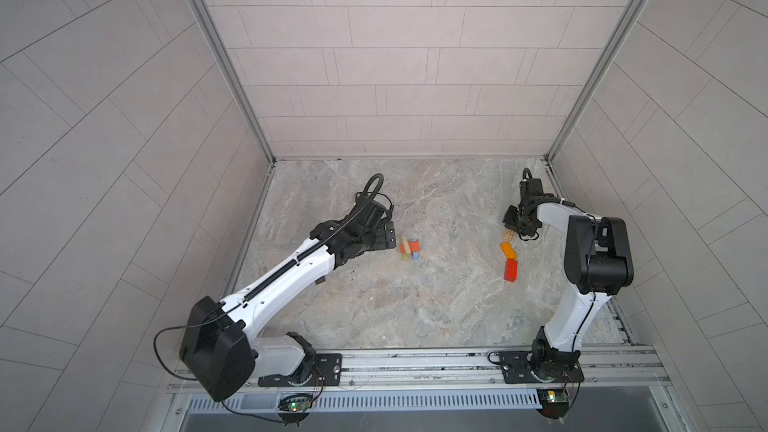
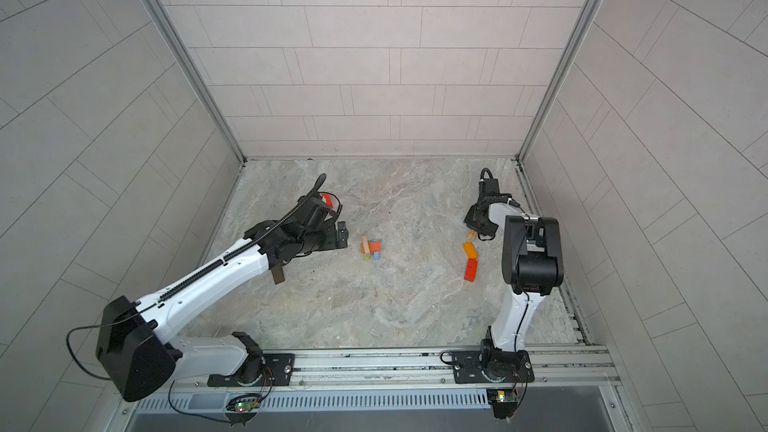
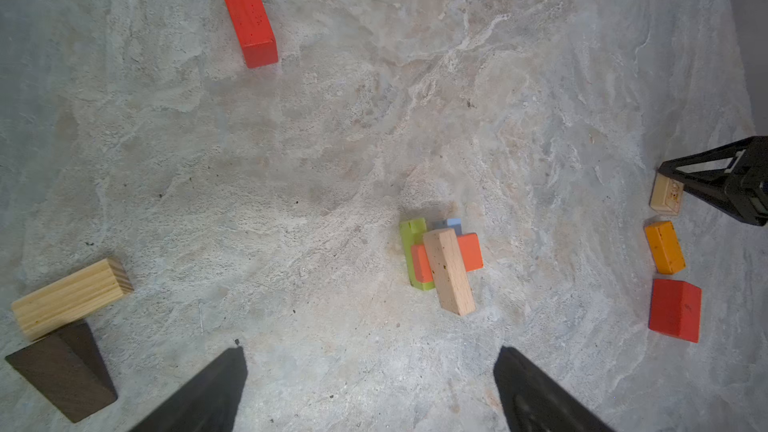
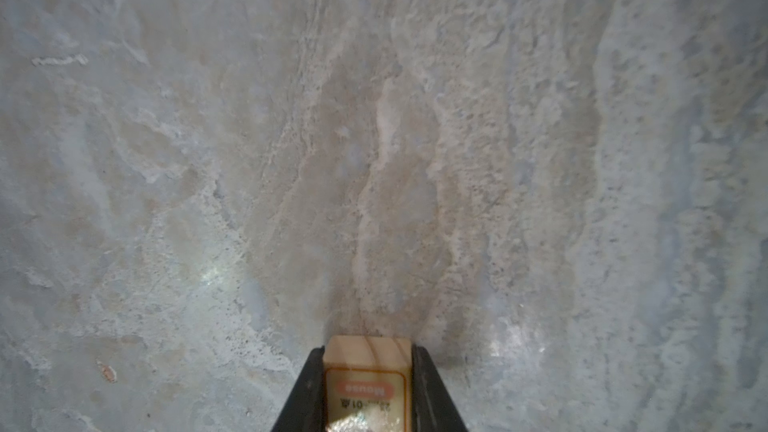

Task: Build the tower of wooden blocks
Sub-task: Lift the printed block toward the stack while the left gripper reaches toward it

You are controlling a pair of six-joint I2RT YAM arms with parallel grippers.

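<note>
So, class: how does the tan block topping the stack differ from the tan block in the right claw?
The top block is bare wood; the labelled block carries a printed sticker. The top block lies free across a red block; the labelled block is pinched in the right claw. Both are pale wooden bricks.

Tower (image 1: 410, 249) mid worktop (image 1: 415, 317). Left gripper (image 1: 391, 236) just left of it, apart. Well right of tower, three blocks in row: front block (image 1: 511, 270), middle block (image 1: 508, 249), rear block (image 1: 508, 236) between right gripper (image 1: 509, 230) jaws. Far block (image 2: 328, 200) behind left arm; low block (image 2: 277, 274) partly under it.
</note>
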